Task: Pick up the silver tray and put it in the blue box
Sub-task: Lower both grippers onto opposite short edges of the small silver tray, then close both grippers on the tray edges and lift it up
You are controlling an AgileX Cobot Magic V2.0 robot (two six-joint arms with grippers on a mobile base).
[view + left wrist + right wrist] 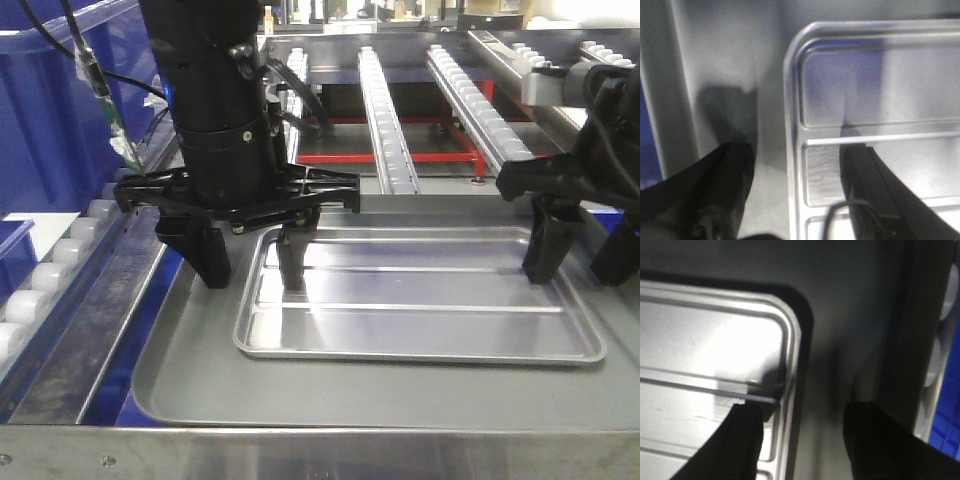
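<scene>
The shiny silver tray (420, 300) with two raised ribs lies flat inside a larger dull grey tray (330, 395). My left gripper (250, 265) is open and straddles the silver tray's left rim, one finger inside and one outside. In the left wrist view the left gripper (800, 195) has the rim of the silver tray (880, 90) between its spread fingers. My right gripper (582, 262) is open astride the right rim. The right wrist view shows the right gripper (805, 445) over the silver tray's (705, 340) corner edge. The blue box (50, 130) stands at the far left.
Roller conveyor lanes (385, 120) run away behind the trays over a red frame (400, 158). A row of white rollers (50, 270) lines the left side beside a metal rail. The grey tray's raised wall rings the silver tray closely at the back.
</scene>
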